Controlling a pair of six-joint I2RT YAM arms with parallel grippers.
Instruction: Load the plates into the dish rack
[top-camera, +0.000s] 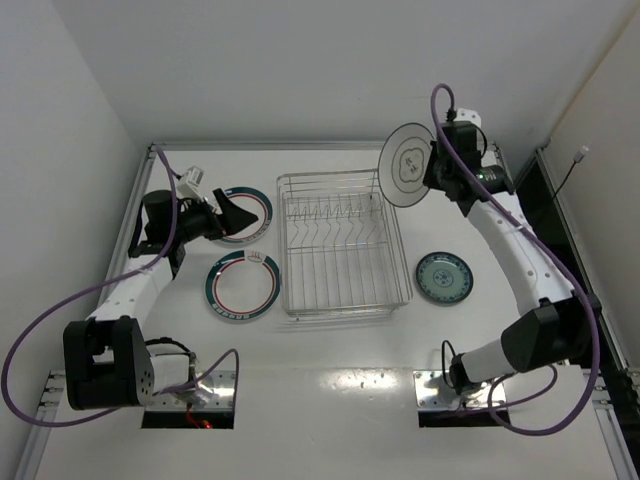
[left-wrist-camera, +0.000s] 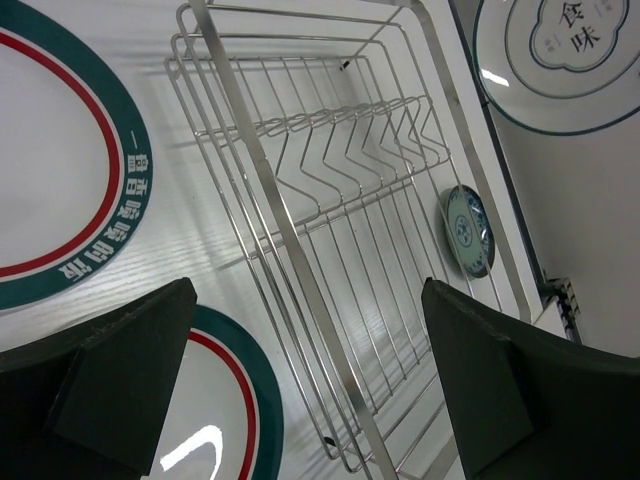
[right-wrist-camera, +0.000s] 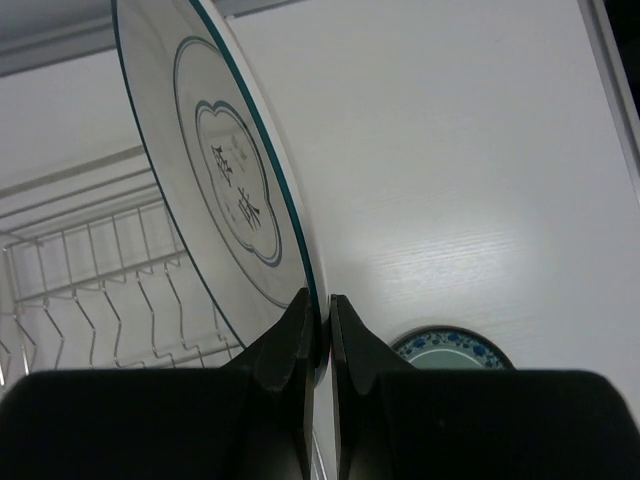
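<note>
Overhead view of a white table (top-camera: 330, 380) with two robot arms, one dish rack and four plates. The dish rack (top-camera: 330, 174), a rectangular silver wire basket with a row of zigzag upright prongs across its far half, sits at the middle of the table. Three plates lie flat on the table outside it. Two large white plates with a teal rim and a thin red ring are on the left: one (top-camera: 243, 285) at about 8 o'clock from the rack, the other (top-camera: 258, 205) at about 10 o'clock and partly hidden. A smaller plate with a teal pattern (top-camera: 443, 277) lies at about 4 o'clock. The fourth plate (top-camera: 408, 165) is pale with a thin dark edge, a grey ring, and a lobed outline around dark characters in its centre. It is held up on edge in the air at about 1 o'clock, over the rack's far right corner, its face turned toward the rack. The right claw (right-wrist-camera: 320, 315) is clamped shut on this plate's rim, one finger on each side. The left claw (top-camera: 232, 213) is spread wide, holds nothing, and hovers over the 10 o'clock plate.
</note>
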